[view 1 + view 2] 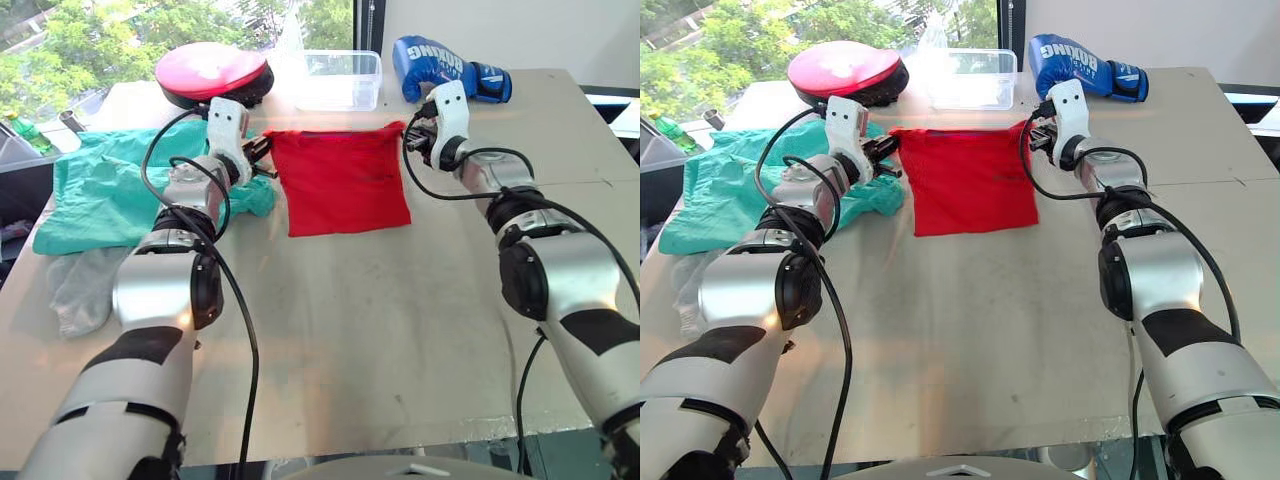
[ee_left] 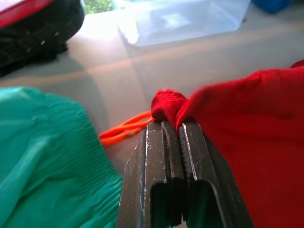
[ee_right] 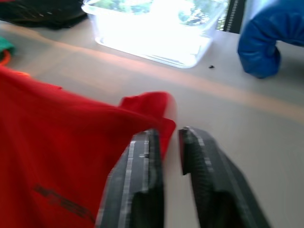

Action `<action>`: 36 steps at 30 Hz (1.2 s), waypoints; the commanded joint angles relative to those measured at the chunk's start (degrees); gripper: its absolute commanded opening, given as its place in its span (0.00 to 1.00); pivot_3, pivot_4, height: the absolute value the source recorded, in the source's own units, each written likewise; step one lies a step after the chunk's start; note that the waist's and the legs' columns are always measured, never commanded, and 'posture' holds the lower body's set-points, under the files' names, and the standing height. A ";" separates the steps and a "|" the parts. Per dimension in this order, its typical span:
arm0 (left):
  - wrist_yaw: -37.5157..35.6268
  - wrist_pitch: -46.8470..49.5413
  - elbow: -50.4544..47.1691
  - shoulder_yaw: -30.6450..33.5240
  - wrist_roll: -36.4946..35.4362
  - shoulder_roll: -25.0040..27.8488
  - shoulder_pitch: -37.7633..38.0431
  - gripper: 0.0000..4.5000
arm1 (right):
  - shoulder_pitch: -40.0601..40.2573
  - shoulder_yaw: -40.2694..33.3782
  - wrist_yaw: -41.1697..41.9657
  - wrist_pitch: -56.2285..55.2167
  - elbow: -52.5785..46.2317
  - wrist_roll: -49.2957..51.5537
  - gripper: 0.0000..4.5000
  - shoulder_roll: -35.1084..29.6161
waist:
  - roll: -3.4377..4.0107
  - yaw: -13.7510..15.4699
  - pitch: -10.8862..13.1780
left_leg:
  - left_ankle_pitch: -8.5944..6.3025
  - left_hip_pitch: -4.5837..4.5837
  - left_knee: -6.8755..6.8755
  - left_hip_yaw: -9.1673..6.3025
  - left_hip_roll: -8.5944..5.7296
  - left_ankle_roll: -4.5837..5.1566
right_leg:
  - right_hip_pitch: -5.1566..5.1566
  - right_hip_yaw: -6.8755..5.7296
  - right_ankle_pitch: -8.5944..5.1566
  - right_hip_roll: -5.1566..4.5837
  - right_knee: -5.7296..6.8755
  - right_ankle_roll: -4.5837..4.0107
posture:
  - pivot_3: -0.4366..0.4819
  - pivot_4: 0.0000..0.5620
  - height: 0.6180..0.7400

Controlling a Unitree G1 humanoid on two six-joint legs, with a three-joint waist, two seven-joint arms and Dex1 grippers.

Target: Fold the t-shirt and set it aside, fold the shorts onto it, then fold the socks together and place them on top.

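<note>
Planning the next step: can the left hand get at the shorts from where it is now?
Probably yes, once freed. The left hand is shut on the t-shirt corner, and the shorts lie right beside it on the table with nothing between. It must release the shirt first.

The red t-shirt (image 1: pixel 342 180) is held up near the middle of the table (image 1: pixel 400 330). The left gripper (image 1: pixel 266 156) is at its 10 o'clock corner. The right gripper (image 1: pixel 412 134) is at its 2 o'clock corner. The green shorts (image 1: pixel 110 190) lie spread at 9 o'clock from the shirt. Grey socks (image 1: pixel 82 288) lie at 6 o'clock from the shorts. A clear box (image 1: pixel 338 78), a blue boxing glove (image 1: pixel 440 66) and a red pad (image 1: pixel 212 72) sit at 12 o'clock.
</note>
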 commanded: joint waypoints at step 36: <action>-54.50 6.69 -36.22 -8.41 -1.28 9.74 9.93 0.84 | 12.04 -2.18 22.35 18.18 -13.35 3.46 0.02 3.19 | 0.04 -2.52 -0.04 | 0.01 0.10 0.01 -0.06 0.01 -0.02 | 0.01 0.00 0.00 0.04 0.52 0.00 | 0.48 0.27 0.93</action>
